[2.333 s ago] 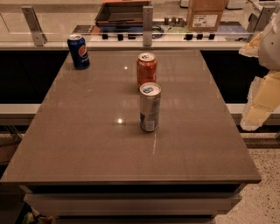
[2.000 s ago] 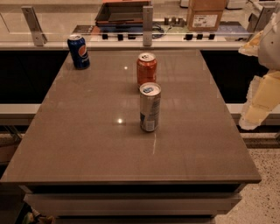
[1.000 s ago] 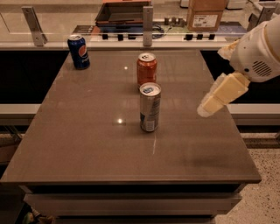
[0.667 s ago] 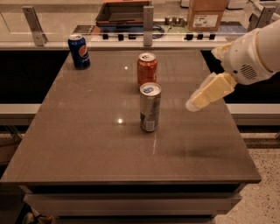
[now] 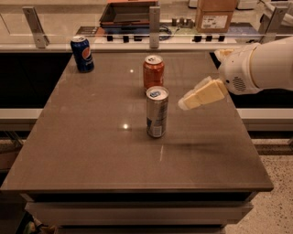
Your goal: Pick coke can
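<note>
The coke can (image 5: 153, 72), short and orange-red with a silver top, stands upright at the middle back of the brown table (image 5: 91, 151). A taller slim silver can (image 5: 157, 112) stands just in front of it. A blue Pepsi can (image 5: 82, 54) stands at the back left corner. My gripper (image 5: 187, 103) reaches in from the right on a white arm, above the table, to the right of both middle cans and touching neither.
A counter with a glass rail and metal posts (image 5: 154, 20) runs behind the table. A cardboard box (image 5: 214, 16) and a dark tray (image 5: 128, 11) sit on it. The table's right edge drops to speckled floor (image 5: 277, 183).
The arm has swung in from the far right, over the table, leftward toward the two middle cans. The cans have not moved.
</note>
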Controlling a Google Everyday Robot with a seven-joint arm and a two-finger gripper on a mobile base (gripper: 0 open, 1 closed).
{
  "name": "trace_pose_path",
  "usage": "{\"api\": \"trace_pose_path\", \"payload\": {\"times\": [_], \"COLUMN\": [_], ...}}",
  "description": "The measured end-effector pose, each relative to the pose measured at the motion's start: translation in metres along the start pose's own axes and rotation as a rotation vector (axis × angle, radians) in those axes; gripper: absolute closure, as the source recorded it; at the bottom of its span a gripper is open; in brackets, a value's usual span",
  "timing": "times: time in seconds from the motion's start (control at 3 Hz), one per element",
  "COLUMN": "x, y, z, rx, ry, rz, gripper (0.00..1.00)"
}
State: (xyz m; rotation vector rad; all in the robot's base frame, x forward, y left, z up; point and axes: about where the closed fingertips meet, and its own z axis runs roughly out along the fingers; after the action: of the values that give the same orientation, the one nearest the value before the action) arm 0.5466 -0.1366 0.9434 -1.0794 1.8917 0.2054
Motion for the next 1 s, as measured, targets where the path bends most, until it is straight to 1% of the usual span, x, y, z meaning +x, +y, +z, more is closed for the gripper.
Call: {"api": "trace_pose_path", "payload": {"times": [0.33, 0.67, 1.0], "x": [0.0007, 0.0006, -0.0064], "y": [-0.0195, -0.0194, -0.0254], "z": [0.0087, 0.0087, 0.0145], "rx": [0.079, 0.079, 0.081], "ry": [-0.03, -0.03, -0.088], "rz": [0.009, 0.009, 0.032], "gripper": [0.0, 0.0, 0.0]}}
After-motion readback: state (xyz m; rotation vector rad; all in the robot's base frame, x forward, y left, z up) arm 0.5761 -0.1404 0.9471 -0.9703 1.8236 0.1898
